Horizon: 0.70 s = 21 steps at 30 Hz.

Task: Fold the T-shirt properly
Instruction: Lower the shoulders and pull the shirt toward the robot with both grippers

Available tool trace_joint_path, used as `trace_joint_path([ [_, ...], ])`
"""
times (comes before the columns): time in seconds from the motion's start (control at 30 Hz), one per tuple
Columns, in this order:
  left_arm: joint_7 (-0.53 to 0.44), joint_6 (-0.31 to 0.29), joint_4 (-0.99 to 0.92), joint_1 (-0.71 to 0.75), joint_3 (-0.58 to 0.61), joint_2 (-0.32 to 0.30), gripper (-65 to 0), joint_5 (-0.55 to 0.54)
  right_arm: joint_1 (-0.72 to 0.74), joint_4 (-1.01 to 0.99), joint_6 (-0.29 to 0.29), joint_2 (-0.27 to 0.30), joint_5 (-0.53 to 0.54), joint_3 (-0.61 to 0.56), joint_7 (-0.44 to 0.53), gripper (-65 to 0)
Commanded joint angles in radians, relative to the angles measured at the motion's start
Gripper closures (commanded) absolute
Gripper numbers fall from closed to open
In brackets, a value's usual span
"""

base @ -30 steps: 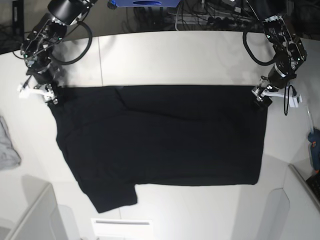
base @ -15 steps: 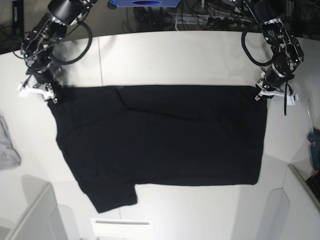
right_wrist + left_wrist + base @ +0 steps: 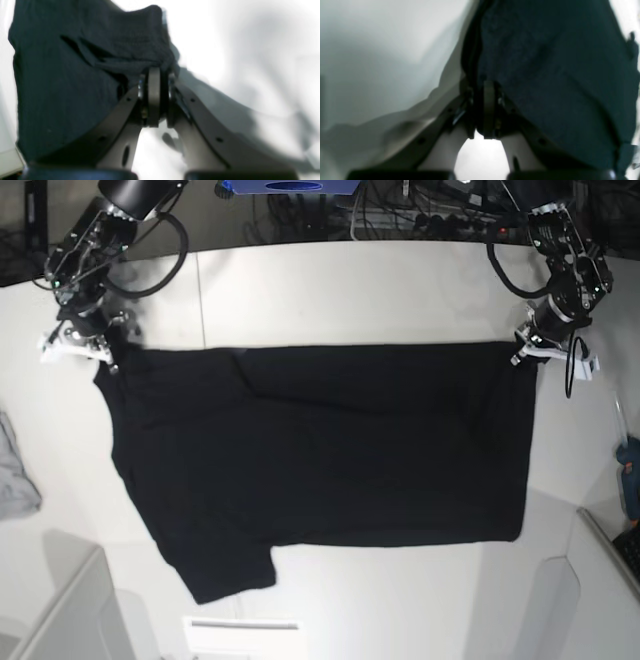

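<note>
Both grippers are clamped on the far edge of the T-shirt. I have the left gripper on the shirt's far corner at the base view's right, the right gripper on the far corner at that view's left.

Left wrist view: the left gripper has its fingers pressed together with a seam of black cloth pinched between them; the body of the T-shirt hangs away beyond the fingers. Right wrist view: the right gripper is likewise closed on a bunched fold, with the rest of the T-shirt running off to one side of it.

The shirt lies plain side up on the white table, long axis running side to side between the two grippers. The pinched edge is drawn fairly straight; the near edge and one sleeve lie flat toward the camera. So the whole garment lies nearward of both sets of fingers, and each arm is nearest its own corner.

My judgement: the work now calls for drawing the far edge away from the camera, sliding the shirt back flat, both arms moving together.

Surroundings: the table beyond the shirt's far edge is bare. A small grey cloth lies well apart from the shirt, at the table's edge on the right gripper's side. A blue object sits beyond the shirt on the left gripper's side. Cables run behind the table.
</note>
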Motion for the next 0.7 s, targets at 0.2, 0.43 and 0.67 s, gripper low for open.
trace_joint_path([
  [0.2, 0.007, 0.008, 0.109, 0.09, -0.004, -0.041, 0.0, 0.005, -0.057, 0.11, -0.004, 0.006, -0.002, 0.023, -0.071, 0.0],
  [0.43, 0.004, 0.008, 0.165, 0.179, -0.004, -0.041, 0.0, 0.005, -0.121, 0.159, -0.004, -0.001, -0.002, 0.064, -0.093, 0.0],
  [0.67, 0.001, 0.008, 0.169, 0.235, -0.004, -0.039, 0.0, 0.005, -0.181, 0.159, 0.073, -0.004, 0.0, 0.069, -0.093, 0.0],
])
